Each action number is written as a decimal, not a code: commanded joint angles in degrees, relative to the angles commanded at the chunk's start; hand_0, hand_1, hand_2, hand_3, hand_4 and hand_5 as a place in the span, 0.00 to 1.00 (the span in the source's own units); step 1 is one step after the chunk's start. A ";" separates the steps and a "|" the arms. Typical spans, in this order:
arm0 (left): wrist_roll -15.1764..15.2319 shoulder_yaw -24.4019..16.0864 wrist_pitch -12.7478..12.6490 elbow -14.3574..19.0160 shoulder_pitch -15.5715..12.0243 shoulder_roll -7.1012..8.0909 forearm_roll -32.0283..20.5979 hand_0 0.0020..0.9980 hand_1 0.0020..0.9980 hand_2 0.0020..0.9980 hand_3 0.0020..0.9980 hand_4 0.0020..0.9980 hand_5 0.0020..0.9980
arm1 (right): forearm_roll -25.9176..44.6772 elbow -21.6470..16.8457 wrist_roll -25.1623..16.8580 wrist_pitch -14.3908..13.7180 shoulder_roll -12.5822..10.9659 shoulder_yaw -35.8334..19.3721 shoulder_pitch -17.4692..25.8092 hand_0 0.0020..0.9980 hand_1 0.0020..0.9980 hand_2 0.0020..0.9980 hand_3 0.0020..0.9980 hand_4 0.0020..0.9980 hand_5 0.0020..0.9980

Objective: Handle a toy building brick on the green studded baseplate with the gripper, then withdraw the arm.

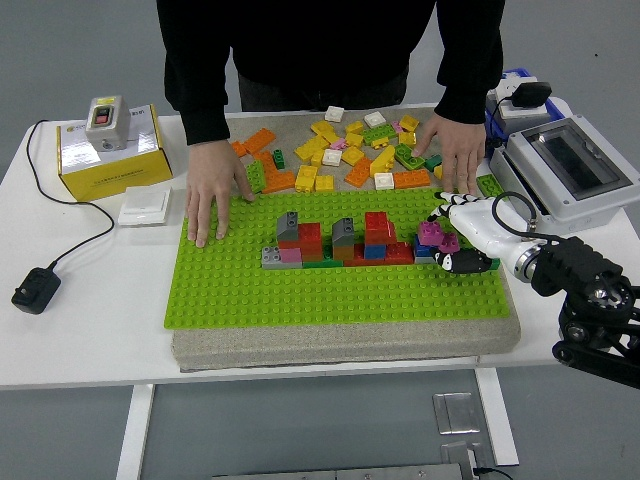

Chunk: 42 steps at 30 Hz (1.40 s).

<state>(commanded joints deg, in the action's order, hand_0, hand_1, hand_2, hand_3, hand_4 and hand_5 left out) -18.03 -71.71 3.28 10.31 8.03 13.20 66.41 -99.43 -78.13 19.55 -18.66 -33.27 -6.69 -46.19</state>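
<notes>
While a person's hands [212,195] steady the green baseplate [340,290], the right hand [468,238] sits open beside a pink brick [432,233] near its right edge.

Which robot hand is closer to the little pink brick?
The right. The right robot hand sits right beside the pink brick on the green baseplate; the left one isn't visible.

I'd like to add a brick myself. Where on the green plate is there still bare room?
The green plate is bare along its whole near strip, in front of the brick row, and at its left end below the person's hand. It is crowded at the right end, where the robot hand sits by the pink brick.
</notes>
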 joint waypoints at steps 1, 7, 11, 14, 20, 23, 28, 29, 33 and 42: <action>0.01 -0.04 0.00 0.00 0.00 -0.01 0.03 0.69 0.58 0.58 0.60 0.20 0.62 | -0.01 -0.07 -0.02 -0.03 -0.03 -0.01 0.05 0.73 0.96 1.00 0.80 0.63 0.49; 0.03 -0.12 0.00 0.00 0.00 -0.03 0.09 0.69 0.58 0.58 0.60 0.20 0.62 | -0.09 -0.41 -0.02 -0.12 -0.14 -0.02 0.29 0.73 0.96 1.00 0.80 0.64 0.50; 0.05 -0.15 0.02 0.00 0.00 -0.03 0.12 0.69 0.58 0.58 0.60 0.20 0.62 | -0.05 -0.41 0.02 -0.12 -0.09 -0.07 0.33 0.73 0.96 1.00 0.80 0.64 0.50; 0.12 -0.20 0.04 0.00 0.05 -0.05 0.14 0.69 0.58 0.58 0.60 0.20 0.62 | -0.03 -0.25 0.10 -0.05 -0.05 -0.09 0.28 0.73 0.96 1.00 0.80 0.64 0.50; 0.19 -0.44 0.11 0.00 0.06 -0.02 0.27 0.69 0.58 0.58 0.60 0.20 0.62 | -0.15 -0.12 0.21 0.00 -0.13 -0.56 0.19 0.73 0.96 1.00 0.80 0.64 0.50; 0.17 -0.60 0.13 0.00 0.05 -0.02 0.34 0.69 0.58 0.58 0.60 0.21 0.62 | -0.30 -0.48 0.26 0.08 -0.38 -1.13 0.17 0.73 0.96 1.00 0.80 0.64 0.50; 0.15 -0.95 0.17 0.00 -0.01 -0.04 0.60 0.68 0.58 0.58 0.60 0.21 0.62 | -0.76 -2.54 0.65 0.23 -1.33 -3.46 0.33 0.73 0.96 1.00 0.80 0.63 0.50; 0.13 -1.02 0.17 0.00 -0.03 -0.03 0.67 0.68 0.58 0.58 0.60 0.21 0.62 | -0.98 -3.32 0.83 0.26 -1.64 -4.19 0.46 0.73 0.96 1.00 0.80 0.63 0.50; 0.04 -1.31 0.10 0.00 -0.05 0.05 1.07 0.68 0.58 0.58 0.60 0.21 0.62 | -1.92 -6.33 1.47 0.44 -2.85 -6.75 1.06 0.73 0.96 1.00 0.80 0.63 0.50; -0.03 -1.74 0.07 0.00 -0.09 0.19 1.81 0.68 0.58 0.58 0.60 0.21 0.63 | -2.96 -12.47 3.00 1.57 -6.36 -10.67 3.47 0.73 0.96 1.00 0.87 0.64 0.50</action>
<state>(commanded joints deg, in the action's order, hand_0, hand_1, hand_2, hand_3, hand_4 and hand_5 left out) -18.07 -73.44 3.35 10.31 7.94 13.39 68.22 -102.40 -90.60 22.55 -17.09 -39.63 -17.36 -42.72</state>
